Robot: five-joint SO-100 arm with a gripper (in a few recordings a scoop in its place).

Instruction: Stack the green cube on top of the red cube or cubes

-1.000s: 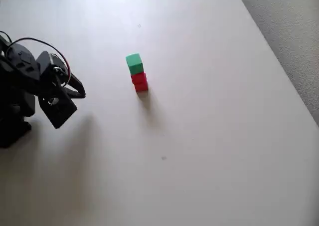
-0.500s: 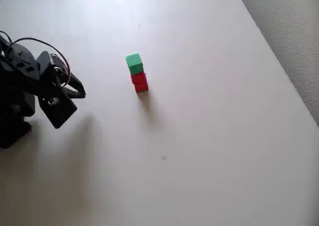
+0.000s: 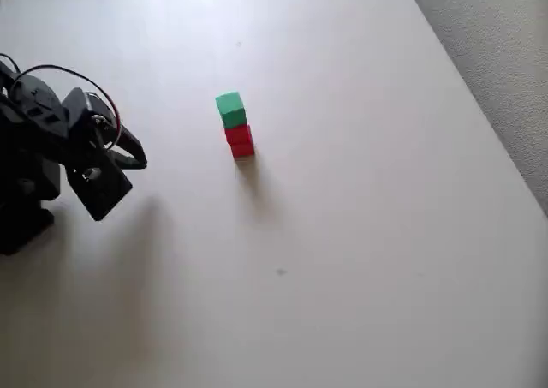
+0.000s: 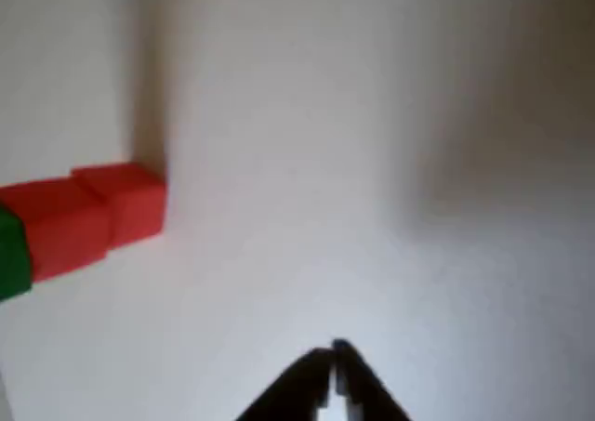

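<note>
Small matte bright-green cube (image 3: 229,108) atop 2 stacked matte red cubes (image 3: 241,140), mid white table (image 3: 360,234): a straight tower, apparently complete. Black two-finger gripper (image 4: 333,361) closed on nothing, parked well apart near the left edge, likely to avoid toppling it.

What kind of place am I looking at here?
Probably a small robot practice bench: a bare white table, a black arm with its claw shut, and a tower of red cubes topped by a green cube.
</note>
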